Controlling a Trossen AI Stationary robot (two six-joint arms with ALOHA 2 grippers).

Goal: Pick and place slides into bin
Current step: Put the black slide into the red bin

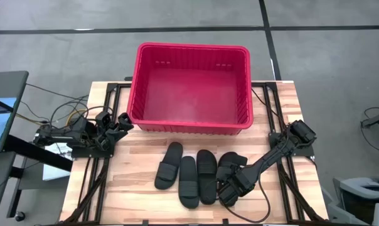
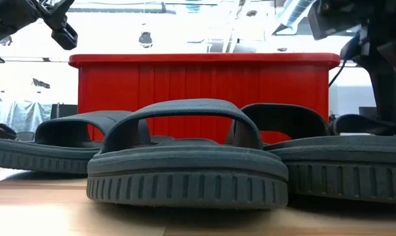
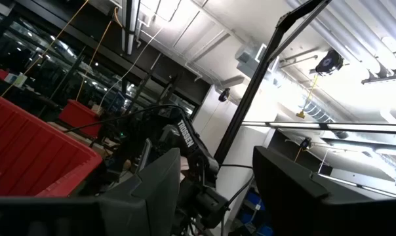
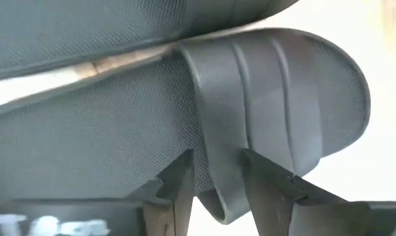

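Observation:
Four black slides lie side by side on the table in front of the red bin point(image 1: 191, 85): one at the left point(image 1: 169, 164), two in the middle point(image 1: 188, 182) point(image 1: 207, 176), and the rightmost point(image 1: 229, 164). My right gripper point(image 1: 229, 189) is down over the rightmost slide point(image 4: 119, 131), part open above its ribbed strap. My left gripper point(image 1: 123, 122) is open and empty, raised by the bin's left near corner; its fingers stand wide apart in the left wrist view point(image 3: 217, 196). In the low view the slides point(image 2: 185, 157) fill the foreground with the bin point(image 2: 204, 85) behind. My right gripper comes down over the rightmost slide's strap point(image 4: 219, 177) with its two fingers point(image 4: 267, 187) apart, at the strap's side where it curves down toward the sole. The fingers slant down from the table's right side. The slide lies flat with its sole on the table.
The bin stands at the table's far middle and overhangs its far edge. Cables and a monitor point(image 1: 1, 107) lie beyond the table's left edge. Bare wood shows at the near left point(image 1: 114, 188) and near right point(image 1: 290, 201).

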